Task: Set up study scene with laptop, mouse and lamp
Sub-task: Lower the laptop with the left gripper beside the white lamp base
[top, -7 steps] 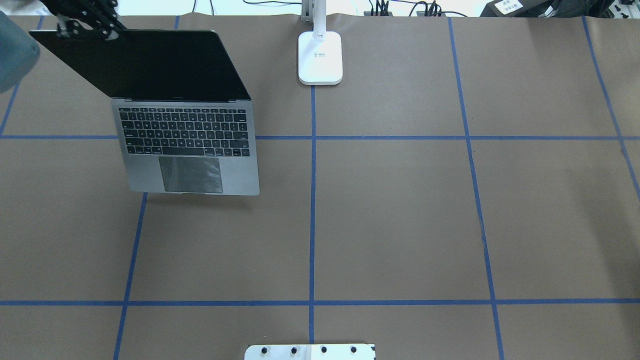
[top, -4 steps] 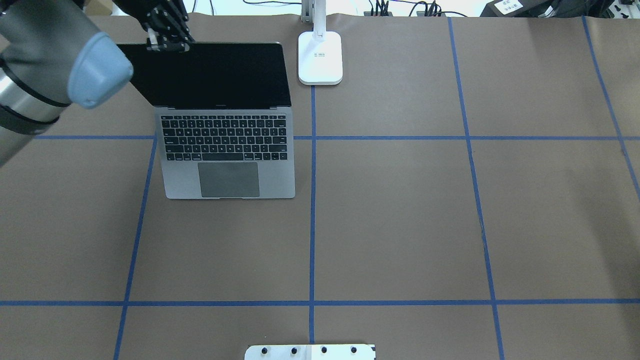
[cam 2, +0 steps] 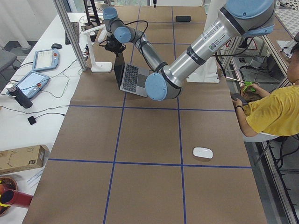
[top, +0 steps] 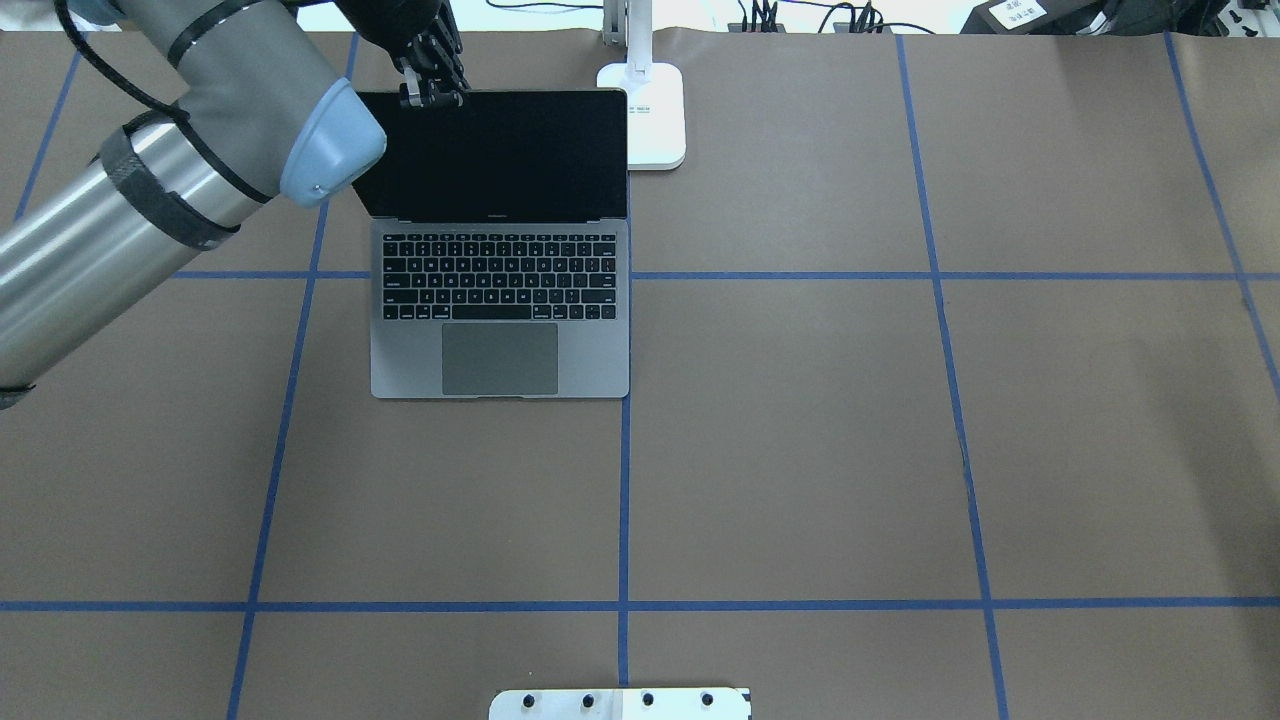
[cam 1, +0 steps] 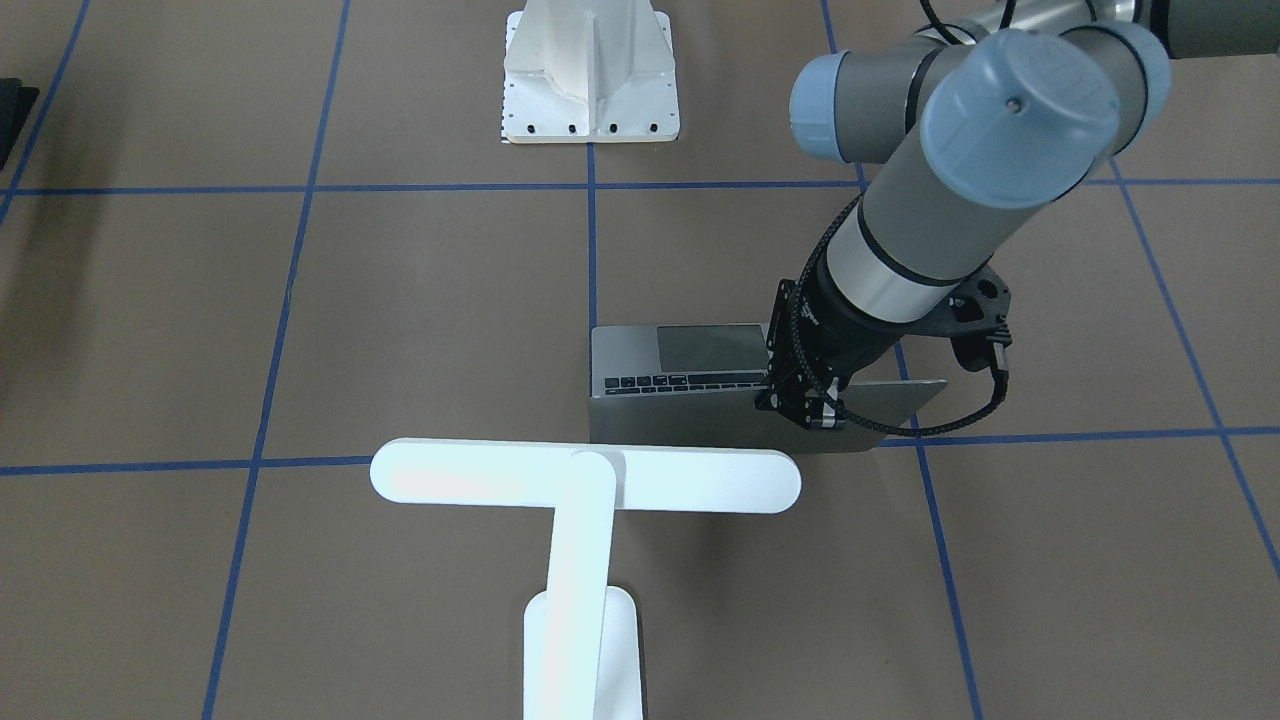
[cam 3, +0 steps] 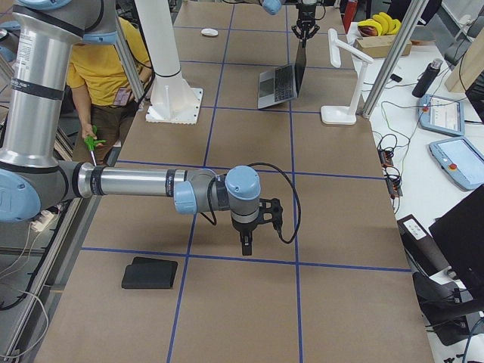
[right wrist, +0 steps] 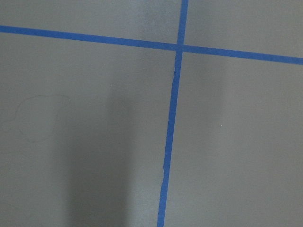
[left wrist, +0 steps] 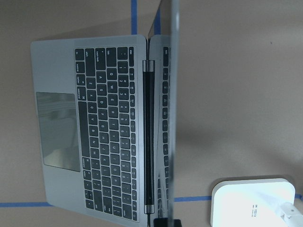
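Left gripper [top: 432, 95] pinches laptop [top: 500, 350] lid; lamp [top: 655, 120] head cut off overhead.

Opposed overhead and front cameras share the laptop [top: 500, 290].

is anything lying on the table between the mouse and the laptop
Nothing visible lies there: bare paper runs from the mouse to the laptop. Only the left arm's elbow hangs above that stretch, with the left gripper pinching the lid's top edge.
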Available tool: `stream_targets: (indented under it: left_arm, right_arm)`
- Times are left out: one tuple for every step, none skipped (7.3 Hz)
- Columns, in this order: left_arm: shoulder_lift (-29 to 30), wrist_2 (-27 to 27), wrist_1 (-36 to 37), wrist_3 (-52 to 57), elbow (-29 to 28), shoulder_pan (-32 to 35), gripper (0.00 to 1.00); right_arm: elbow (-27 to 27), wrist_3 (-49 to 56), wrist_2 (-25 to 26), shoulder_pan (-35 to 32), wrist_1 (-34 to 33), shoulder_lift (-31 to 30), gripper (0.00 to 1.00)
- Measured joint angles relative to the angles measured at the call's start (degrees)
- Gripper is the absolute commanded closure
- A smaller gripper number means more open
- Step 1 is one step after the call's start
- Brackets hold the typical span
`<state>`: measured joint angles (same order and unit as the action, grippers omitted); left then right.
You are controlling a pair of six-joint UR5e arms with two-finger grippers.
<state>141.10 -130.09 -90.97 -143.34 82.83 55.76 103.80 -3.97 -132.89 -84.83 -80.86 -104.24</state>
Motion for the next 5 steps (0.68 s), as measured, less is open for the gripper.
stream_targets:
  left_arm:
    - [0.5,0.1,-2.7,0.0,-3.3,-0.2,1.0]
    - [0.6,0.2,-5.1,0.1,-5.8,-0.3,0.95]
    - [0.6,0.5,-6.4,0.1,-7.3,-0.5,0.83]
    - [0.7,1.3,-7.0,0.1,-7.9,-1.0,0.57]
    - [0.7,2.5,-7.2,0.3,-8.0,-1.7,0.01]
  right_arm:
    - [-0.1,0.0,0.0,0.0,0.0,0.0,0.0]
    - [-0.1,0.0,0.0,0.0,0.0,0.0,0.0]
    - [-0.2,0.0,0.0,0.0,0.0,0.0,0.0]
    - [-0.2,0.0,0.0,0.0,0.0,0.0,0.0]
    - [-0.2,0.0,0.0,0.0,0.0,0.0,0.0]
